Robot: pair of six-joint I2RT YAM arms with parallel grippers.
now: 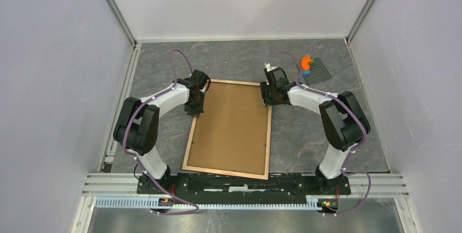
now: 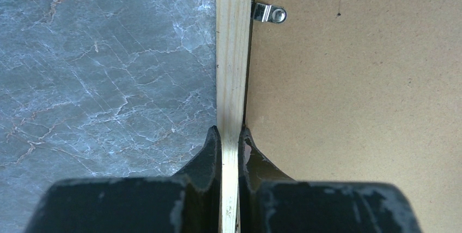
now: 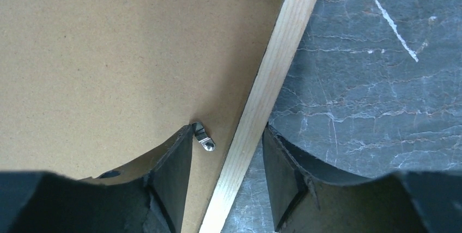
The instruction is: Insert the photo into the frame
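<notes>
Here the frame (image 1: pixel 269 135) lies back-up between the arms, its long axis running away from them, the left gripper (image 2: pixel 230 140) clamped on its left rail, the right gripper (image 3: pixel 228 132) parted astride the right rail near the far corner; no photo shows.

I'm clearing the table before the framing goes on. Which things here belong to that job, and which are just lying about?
Job: frame, back up; backing panel in it; clip; left gripper shut on the frame's rim; right gripper open astride the opposite rim. No photo in view.
Lying about: grey studded plate; orange piece at its corner.
</notes>
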